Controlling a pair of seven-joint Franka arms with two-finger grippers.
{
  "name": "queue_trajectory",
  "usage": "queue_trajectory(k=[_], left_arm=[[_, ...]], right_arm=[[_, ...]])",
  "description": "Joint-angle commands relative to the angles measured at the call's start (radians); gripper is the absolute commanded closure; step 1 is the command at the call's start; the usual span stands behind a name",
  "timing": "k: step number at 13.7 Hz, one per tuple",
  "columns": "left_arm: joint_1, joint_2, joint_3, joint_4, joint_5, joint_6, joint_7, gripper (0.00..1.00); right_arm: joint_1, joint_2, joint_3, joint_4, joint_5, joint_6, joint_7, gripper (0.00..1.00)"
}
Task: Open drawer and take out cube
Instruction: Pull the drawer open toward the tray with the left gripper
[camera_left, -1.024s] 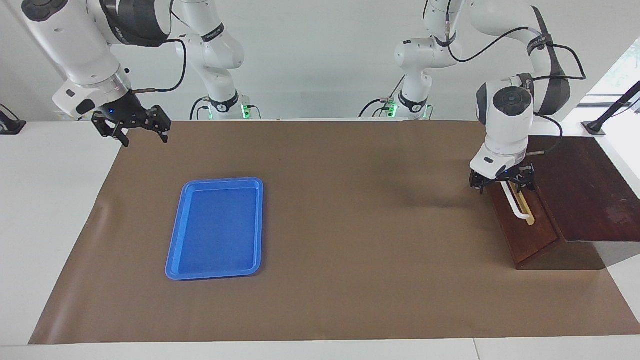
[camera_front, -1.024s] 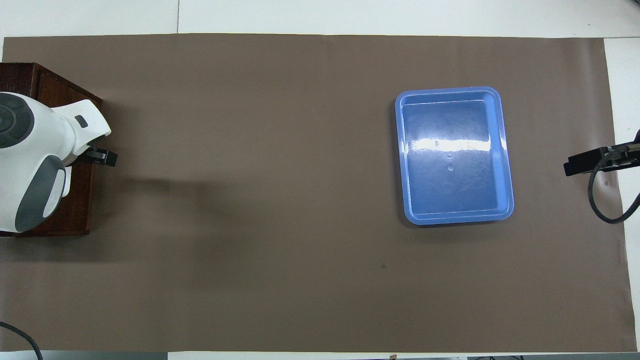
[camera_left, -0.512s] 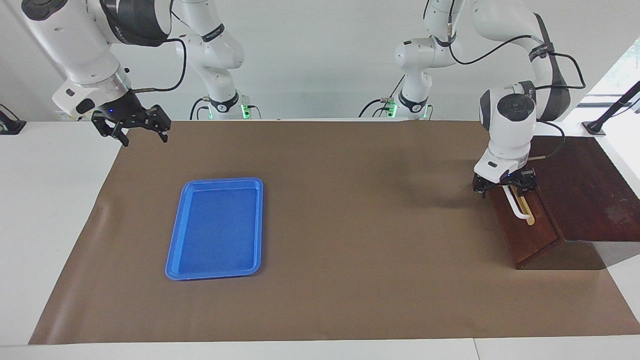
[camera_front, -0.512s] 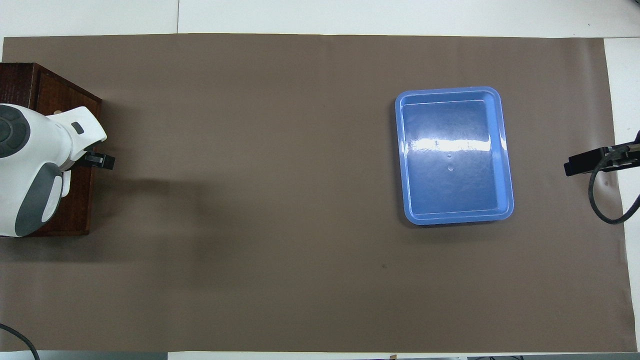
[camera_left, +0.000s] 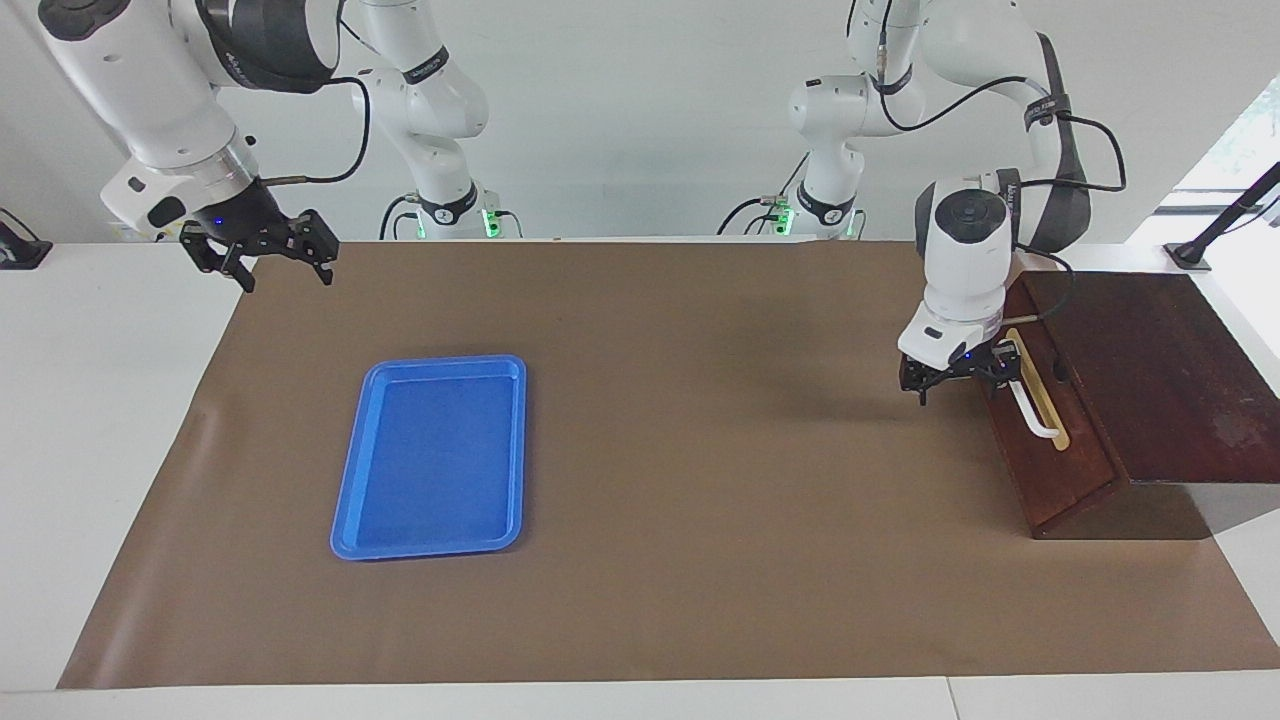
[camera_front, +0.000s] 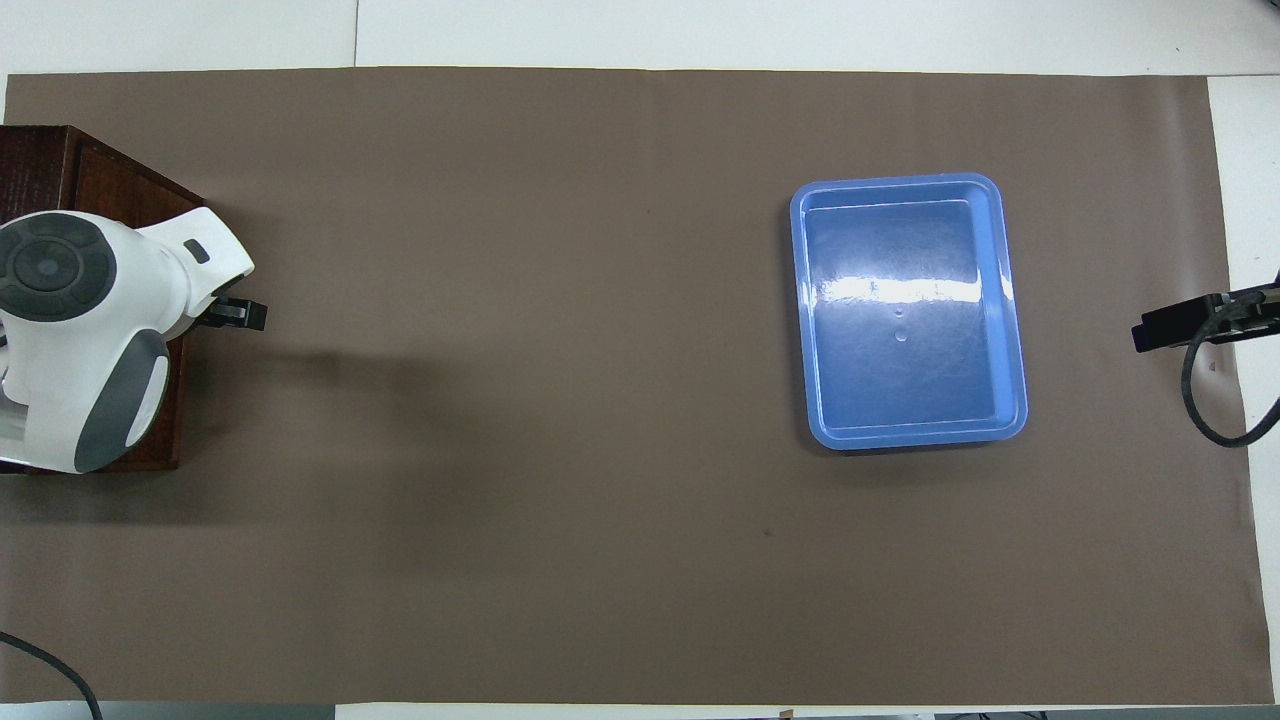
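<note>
Moved: left end effector (camera_left: 960, 373) has shifted away from the white bar handle (camera_left: 1031, 409) toward the middle of the bench; it sat over the handle's upper end a second ago and now hangs just in front of the drawer (camera_left: 1050, 440).
Left end effector state: its fingers stand wide open, and nothing shows in it.
Drawer: closed, its sloping front flush with the dark wooden box (camera_left: 1160, 370) at the left arm's end of the bench.
Cube: not visible; judged to be inside the closed drawer.
Why so placed: the left end effector seems to be lining up on the handle for a pull, though no grip is made yet.
Right end effector (camera_left: 262, 255): waits with fingers spread wide, raised over the brown mat's (camera_left: 700, 560) edge at the right arm's end.
Blue tray (camera_left: 432, 457): empty, probably meant to receive the cube.
Surface: brown mat on a white bench.
Room: plain white wall.
</note>
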Motion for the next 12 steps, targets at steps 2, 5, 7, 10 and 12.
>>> queue_trajectory(k=[2, 5, 7, 10, 12], left_arm=[[-0.034, 0.007, 0.016, 0.045, -0.01, -0.077, -0.009, 0.0], [0.035, 0.019, 0.019, 0.063, 0.068, -0.076, 0.037, 0.0], [0.098, 0.022, 0.018, 0.06, 0.065, -0.018, 0.126, 0.0], [0.141, 0.019, 0.016, 0.031, 0.065, 0.023, 0.137, 0.0], [0.155, 0.021, 0.016, 0.014, 0.064, 0.062, 0.134, 0.0]], right_arm=[[-0.019, -0.017, 0.008, -0.017, -0.018, 0.002, -0.023, 0.0], [-0.013, -0.019, 0.008, -0.017, -0.02, 0.001, -0.02, 0.0], [-0.007, -0.019, 0.008, -0.015, -0.02, -0.001, -0.02, 0.0], [-0.005, -0.019, 0.008, -0.017, -0.02, -0.001, -0.02, 0.0], [-0.005, -0.017, 0.008, -0.017, -0.02, -0.001, -0.02, 0.0]])
